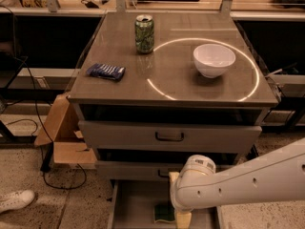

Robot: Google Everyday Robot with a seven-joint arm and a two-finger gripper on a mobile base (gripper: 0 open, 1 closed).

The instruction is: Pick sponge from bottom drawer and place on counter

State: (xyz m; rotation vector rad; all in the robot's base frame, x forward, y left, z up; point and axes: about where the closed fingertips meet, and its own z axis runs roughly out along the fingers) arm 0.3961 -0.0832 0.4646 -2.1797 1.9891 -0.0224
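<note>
The bottom drawer (133, 209) is pulled open at the foot of the cabinet, showing a plain grey floor. The sponge (163, 213), dark green over a yellow layer, lies on that floor near the drawer's middle. My gripper (182, 218) hangs down into the drawer from the white arm (248, 182), just right of the sponge and touching or nearly touching it. A yellowish finger (183, 219) shows beside the sponge. The counter (171, 75) is the glossy grey-brown top with a white circle line.
On the counter stand a green can (144, 33), a white bowl (214, 59) and a blue crinkly packet (106, 71). Two closed drawers with dark handles (169, 137) sit above. A cardboard box (62, 135), cables and a shoe (14, 200) lie at the left.
</note>
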